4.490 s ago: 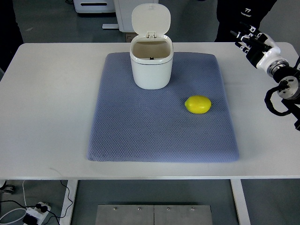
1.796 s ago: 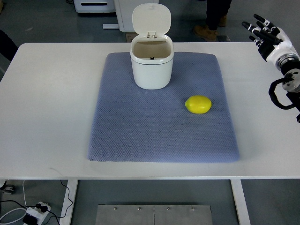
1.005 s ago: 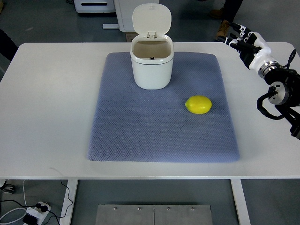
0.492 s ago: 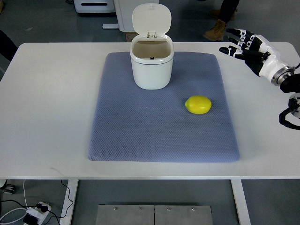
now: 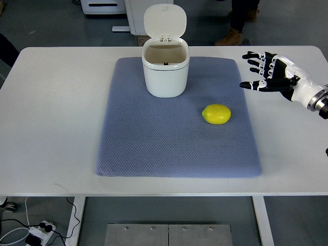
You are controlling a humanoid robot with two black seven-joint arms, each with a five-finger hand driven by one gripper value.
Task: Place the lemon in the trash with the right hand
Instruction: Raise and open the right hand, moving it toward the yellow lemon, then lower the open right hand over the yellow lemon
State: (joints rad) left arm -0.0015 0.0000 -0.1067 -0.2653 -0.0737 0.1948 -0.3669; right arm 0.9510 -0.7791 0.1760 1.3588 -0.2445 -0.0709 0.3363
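Note:
A yellow lemon [image 5: 216, 114] lies on the blue-grey mat [image 5: 154, 148], right of centre. A small white trash bin [image 5: 165, 69] stands at the mat's far edge with its lid flipped up and its inside showing. My right hand [image 5: 264, 73] reaches in from the right edge, above the mat's right border and up-right of the lemon. Its fingers are spread and hold nothing. It does not touch the lemon. The left arm is out of view.
The mat lies on a white table [image 5: 56, 102]. A person's boot and legs [image 5: 233, 28] show beyond the far edge. White furniture [image 5: 105, 7] stands behind the table. A power strip [image 5: 38, 233] lies on the floor at lower left.
My right hand has swung from the table's far right corner leftward and down toward the lemon, fingers spreading wide. The lemon and bin have not moved. The person behind has shifted.

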